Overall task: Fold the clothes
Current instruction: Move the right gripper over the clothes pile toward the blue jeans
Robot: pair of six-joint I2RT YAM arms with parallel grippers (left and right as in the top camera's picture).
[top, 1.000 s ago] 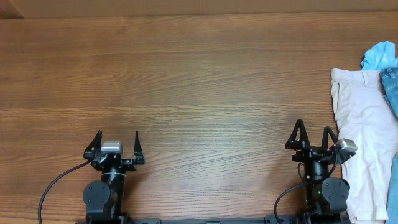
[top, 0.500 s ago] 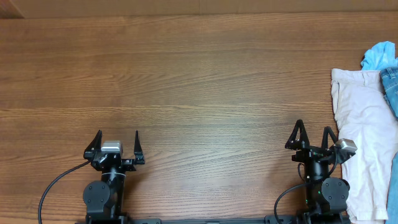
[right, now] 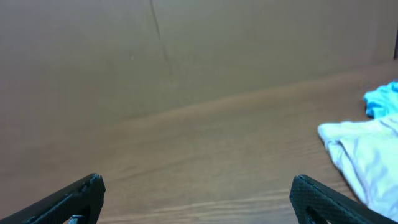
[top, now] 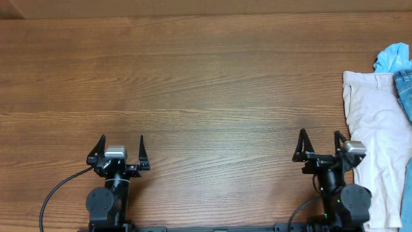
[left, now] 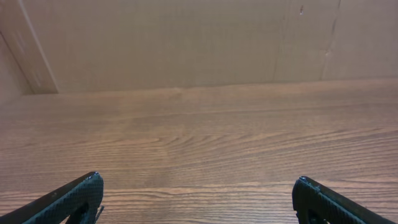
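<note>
Both left gripper (top: 121,138) and right gripper (top: 319,133) gape empty; we'd pinch the limp, light cream trousers (top: 373,122) at a corner.

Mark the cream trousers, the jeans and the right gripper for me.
cream trousers (top: 376,129): overhead view, middle of the fabric.
jeans (top: 405,93): overhead view, denim strip at the right edge.
right gripper (top: 319,134): overhead view, midway between its open fingertips.
</note>
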